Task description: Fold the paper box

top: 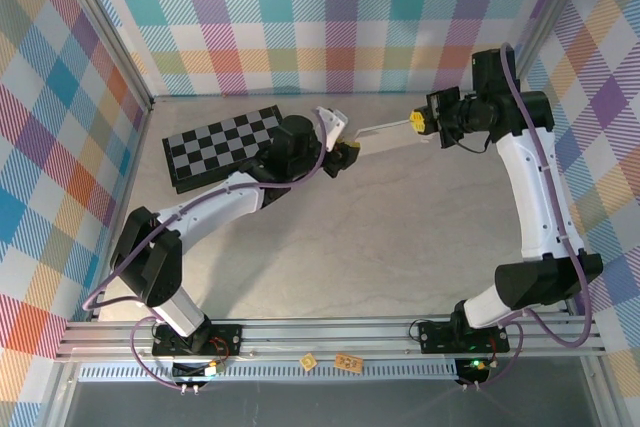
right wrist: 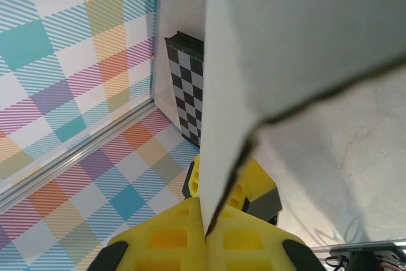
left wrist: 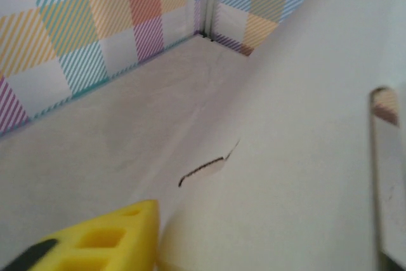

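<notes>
At table rear, paper box (top: 385, 135) pinched tight in R end effector (top: 416, 124), L end effector (top: 347, 154) opening unclear

White-shelled left arm (top: 215, 205) and right arm (top: 535, 182), black joints and bases, purple cables (top: 92, 292) trailing along each, yellow fingers (right wrist: 146, 236) with square moulded recesses

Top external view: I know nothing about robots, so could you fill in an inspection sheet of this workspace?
Surface: beige table, mottled.
Job's things: white paper box, held by one end, its other end at the left arm; not yet box-shaped.
Clutter: black-and-grey checkerboard lying at the far left.
Grippers: right gripper shut on the box's edge; left gripper at the box's sheet, grip cannot be told.
Cables: purple cables run along both arms.
Surroundings: plaid walls; aluminium rail at the near edge.
</notes>
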`<state>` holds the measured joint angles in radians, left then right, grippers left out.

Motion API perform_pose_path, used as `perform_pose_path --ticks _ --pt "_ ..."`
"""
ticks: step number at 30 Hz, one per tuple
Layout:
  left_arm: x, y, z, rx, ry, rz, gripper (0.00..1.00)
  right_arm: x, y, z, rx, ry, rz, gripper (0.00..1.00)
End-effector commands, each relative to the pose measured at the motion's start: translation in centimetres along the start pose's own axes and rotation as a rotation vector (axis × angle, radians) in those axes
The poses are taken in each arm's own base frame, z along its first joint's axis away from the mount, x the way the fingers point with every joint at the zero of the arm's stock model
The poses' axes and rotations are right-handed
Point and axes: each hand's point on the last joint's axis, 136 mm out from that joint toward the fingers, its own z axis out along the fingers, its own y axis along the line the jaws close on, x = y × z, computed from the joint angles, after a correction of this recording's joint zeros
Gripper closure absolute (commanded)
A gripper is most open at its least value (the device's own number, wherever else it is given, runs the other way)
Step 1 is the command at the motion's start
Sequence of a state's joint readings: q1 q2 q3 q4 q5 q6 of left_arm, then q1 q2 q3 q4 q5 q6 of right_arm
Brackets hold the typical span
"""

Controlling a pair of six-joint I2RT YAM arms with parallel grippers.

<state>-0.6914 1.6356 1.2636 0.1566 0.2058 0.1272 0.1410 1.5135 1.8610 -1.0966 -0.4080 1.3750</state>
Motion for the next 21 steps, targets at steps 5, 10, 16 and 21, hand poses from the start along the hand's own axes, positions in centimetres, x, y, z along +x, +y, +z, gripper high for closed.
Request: perform_pose_path --ticks 5,10,16,21 --pt "-2.8 -2.4 0.0 0.122 -0.023 -0.043 1.0 -0.2 1.0 -2.0 -0.055 0.03 -0.005 1.0" --pt "-3.2 -2.6 -1.9 0.115 0.014 -0.157 1.0 -1.8 2.8 -3.4 -0.134 -0.024 -0.064 0.55" --pt "-1.7 -3.7 -4.4 0.156 0.259 -0.468 1.0 -3.1 5.6 -8.5 -0.25 -0.241 -0.183 0.36" --pt "2.6 -4.6 -5.9 0.17 0.507 -0.693 1.0 -3.4 6.2 -10.3 -0.261 -0.317 -0.204 0.35"
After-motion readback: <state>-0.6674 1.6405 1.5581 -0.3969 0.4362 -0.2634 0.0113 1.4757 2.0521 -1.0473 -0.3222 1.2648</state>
